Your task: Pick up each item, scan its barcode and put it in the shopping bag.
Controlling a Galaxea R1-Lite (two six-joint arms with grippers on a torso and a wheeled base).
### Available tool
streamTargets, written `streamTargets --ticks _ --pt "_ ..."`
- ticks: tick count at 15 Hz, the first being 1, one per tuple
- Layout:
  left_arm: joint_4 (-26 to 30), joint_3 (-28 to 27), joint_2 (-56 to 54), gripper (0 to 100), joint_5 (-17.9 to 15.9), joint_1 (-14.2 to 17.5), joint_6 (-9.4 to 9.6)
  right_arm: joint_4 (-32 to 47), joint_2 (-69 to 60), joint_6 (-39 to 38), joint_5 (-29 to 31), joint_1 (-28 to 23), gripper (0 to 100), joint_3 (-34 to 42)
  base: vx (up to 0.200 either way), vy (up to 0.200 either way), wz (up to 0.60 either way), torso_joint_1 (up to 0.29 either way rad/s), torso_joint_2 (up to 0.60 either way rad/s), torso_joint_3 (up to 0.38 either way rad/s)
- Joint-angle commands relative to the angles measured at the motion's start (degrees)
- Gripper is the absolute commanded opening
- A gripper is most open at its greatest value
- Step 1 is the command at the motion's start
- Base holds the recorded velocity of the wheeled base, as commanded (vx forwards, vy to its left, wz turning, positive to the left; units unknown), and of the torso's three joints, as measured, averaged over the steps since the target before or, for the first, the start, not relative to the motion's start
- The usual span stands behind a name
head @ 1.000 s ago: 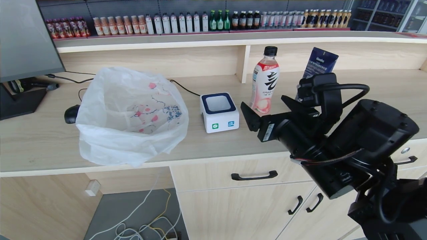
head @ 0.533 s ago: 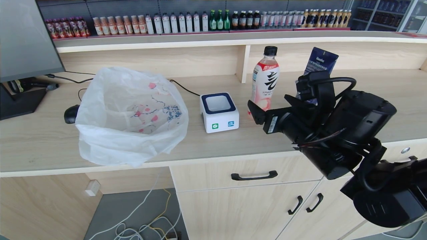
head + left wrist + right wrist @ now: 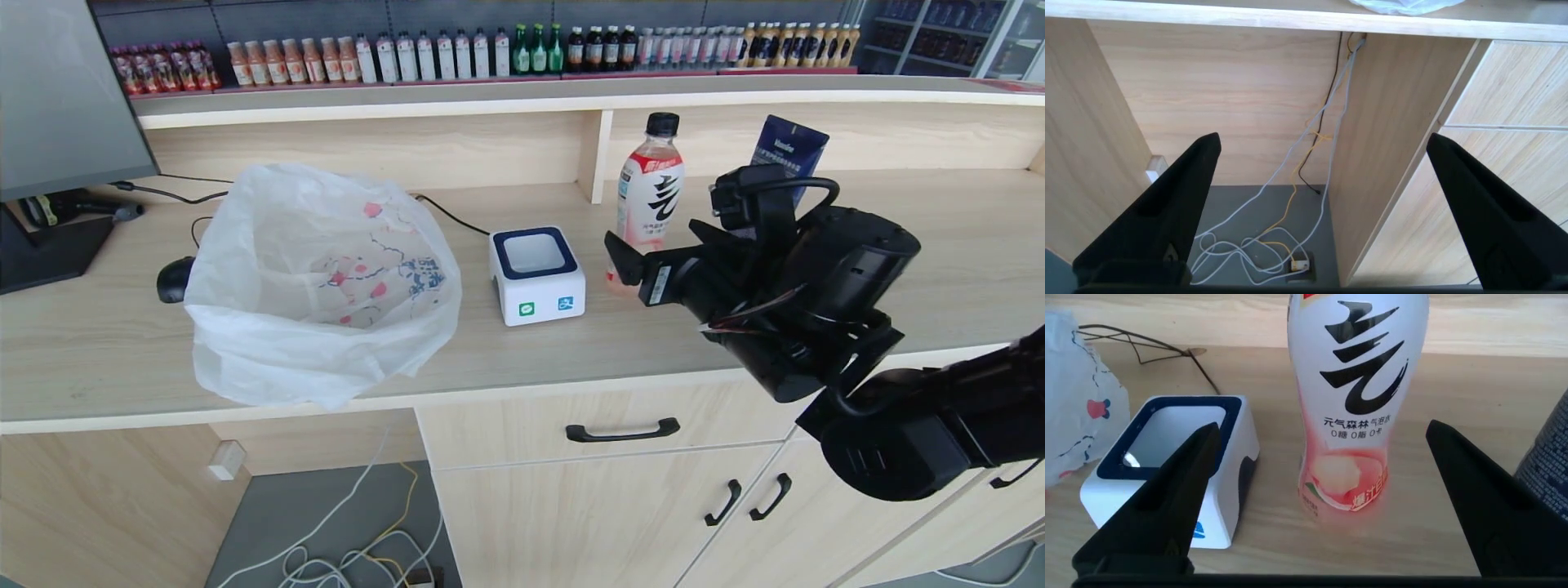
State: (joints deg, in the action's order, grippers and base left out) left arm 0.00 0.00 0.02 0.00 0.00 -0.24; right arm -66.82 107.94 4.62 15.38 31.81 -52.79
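A pink-labelled drink bottle (image 3: 651, 192) with a black cap stands upright on the wooden counter (image 3: 490, 351), right of the white barcode scanner (image 3: 536, 273). A dark blue pouch (image 3: 788, 151) stands behind and to its right. The white plastic shopping bag (image 3: 318, 278) sits open at the counter's left. My right gripper (image 3: 653, 245) hovers open just in front of the bottle's base. In the right wrist view the bottle (image 3: 1360, 400) stands ahead between the spread fingers of the right gripper (image 3: 1323, 433), with the scanner (image 3: 1167, 478) beside it. My left gripper (image 3: 1323, 143) is held open in front of the counter.
A black mouse (image 3: 174, 279) and a monitor (image 3: 65, 90) stand at the far left. A raised shelf (image 3: 490, 102) runs along the back, with a divider (image 3: 598, 155) beside the bottle. Drawers (image 3: 622, 430) lie under the counter. Cables (image 3: 1266, 237) lie on the floor.
My right arm has moved forward over the counter, bringing the open gripper closer to the bottle's base. The bottle, pouch, scanner and bag have not moved.
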Motion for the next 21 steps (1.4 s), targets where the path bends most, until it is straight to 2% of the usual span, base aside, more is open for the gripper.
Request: streamTargets --ticks 1,9,16,19,21 --pt "0.00 0.00 -0.02 100 0.00 0.00 -0.02 -0.07 1.05 0.04 -0.71 -1.13 100 -0.30 0.000 0.000 0.00 0.000 0.00 0.000" --pt "0.00 0.00 -0.02 100 0.00 0.00 -0.02 0.02 5.09 0.04 -4.13 -3.42 100 -5.40 0.000 0.000 0.00 0.000 0.00 0.000" --pt "0.00 0.00 -0.02 100 0.00 0.00 -0.02 0.02 6.50 0.04 -7.65 -5.44 100 -6.63 0.000 0.000 0.00 0.000 0.00 0.000" --pt "0.00 0.00 -0.02 100 0.00 0.00 -0.02 0.28 8.78 0.04 -8.53 -5.88 100 -11.20 0.000 0.000 0.00 0.000 0.00 0.000" --pt "0.00 0.00 -0.02 100 0.00 0.00 -0.02 3.54 9.05 -0.05 -8.62 -6.14 100 -13.04 0.000 0.000 0.00 0.000 0.00 0.000"
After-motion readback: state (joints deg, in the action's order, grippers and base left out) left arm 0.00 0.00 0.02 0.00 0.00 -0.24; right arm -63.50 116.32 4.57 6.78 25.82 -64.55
